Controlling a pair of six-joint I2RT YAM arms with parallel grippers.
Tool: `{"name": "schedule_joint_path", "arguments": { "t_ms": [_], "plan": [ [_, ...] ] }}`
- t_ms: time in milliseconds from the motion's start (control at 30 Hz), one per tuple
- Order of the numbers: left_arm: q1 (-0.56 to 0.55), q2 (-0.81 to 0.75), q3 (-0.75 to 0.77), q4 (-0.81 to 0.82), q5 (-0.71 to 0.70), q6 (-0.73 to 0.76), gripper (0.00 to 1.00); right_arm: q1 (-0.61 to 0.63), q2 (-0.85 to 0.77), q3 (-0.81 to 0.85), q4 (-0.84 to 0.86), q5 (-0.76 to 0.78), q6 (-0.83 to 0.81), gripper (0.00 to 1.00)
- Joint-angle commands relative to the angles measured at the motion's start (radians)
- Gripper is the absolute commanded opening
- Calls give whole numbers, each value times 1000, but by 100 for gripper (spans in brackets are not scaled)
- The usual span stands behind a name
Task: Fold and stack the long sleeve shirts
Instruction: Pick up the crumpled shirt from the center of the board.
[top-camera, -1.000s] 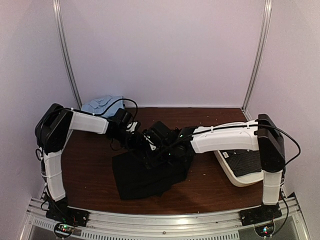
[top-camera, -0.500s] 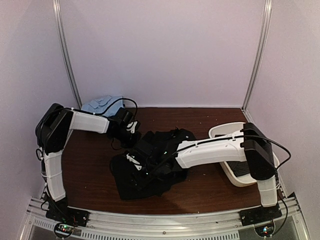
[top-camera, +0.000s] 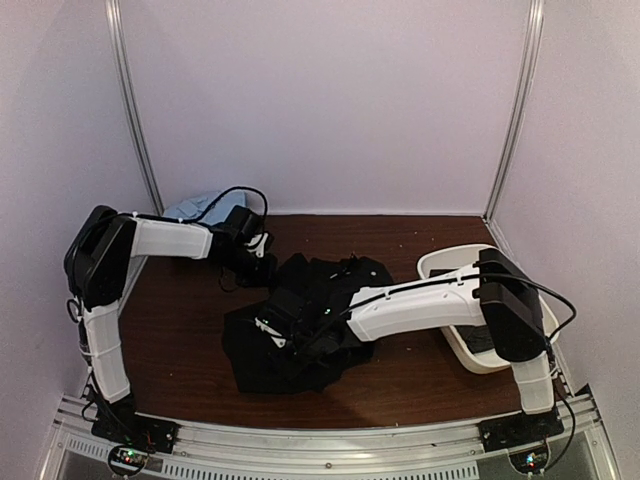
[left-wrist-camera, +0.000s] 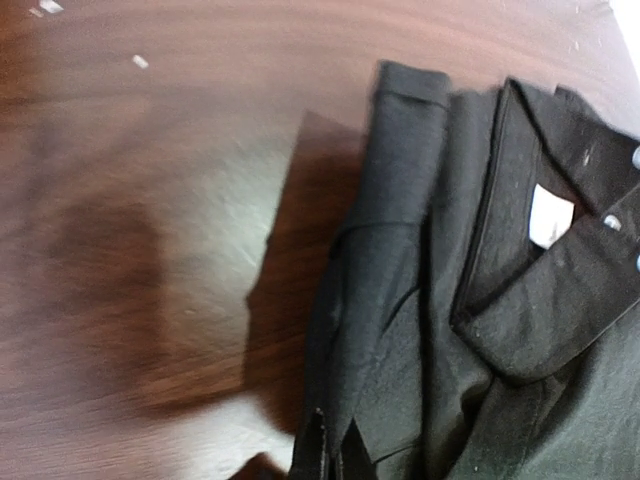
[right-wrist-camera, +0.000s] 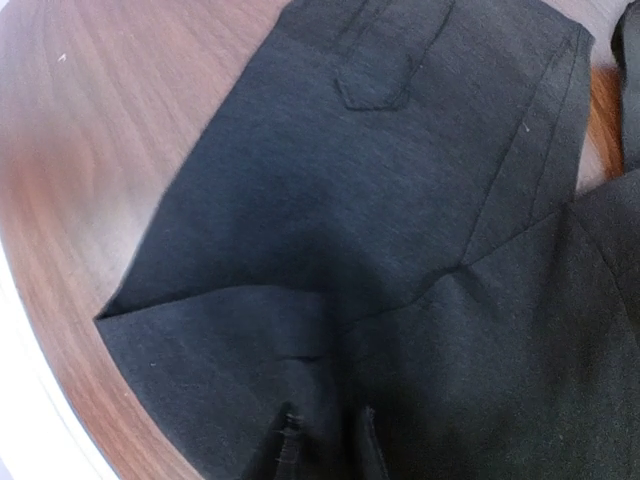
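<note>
A plain black long sleeve shirt (top-camera: 320, 300) lies crumpled in the middle of the brown table. The left wrist view shows its collar (left-wrist-camera: 545, 290), a white label (left-wrist-camera: 550, 215) and small buttons. My left gripper (top-camera: 262, 268) sits at the shirt's far left edge, its fingertips (left-wrist-camera: 322, 455) shut on a fold of black cloth. My right gripper (top-camera: 285, 335) reaches across over the shirt's near left part. In the right wrist view its fingertips (right-wrist-camera: 285, 440) stand close together, with a ridge of the cloth pinched up between them.
A white tray (top-camera: 440, 262) stands at the right, with dark cloth (top-camera: 480, 340) in it, mostly hidden under my right arm. A light blue cloth (top-camera: 195, 208) lies at the back left corner. Bare brown tabletop (top-camera: 170, 330) surrounds the shirt.
My right arm has swung left and nearer across the shirt, and its jaws have closed on the cloth. The left jaws have shut at the shirt's far left edge.
</note>
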Motion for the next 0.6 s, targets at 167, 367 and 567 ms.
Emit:
{"name": "schedule_joint_path", "arguments": {
  "t_ms": [167, 367, 567],
  "plan": [
    [77, -169, 9, -57, -101, 13, 0, -95, -229, -130, -27, 206, 85, 0],
    [137, -279, 17, -109, -146, 36, 0, -219, -449, -210, -42, 310, 76, 0],
    [191, -367, 63, -183, -191, 77, 0, -387, -581, -210, -77, 371, 23, 0]
  ]
}}
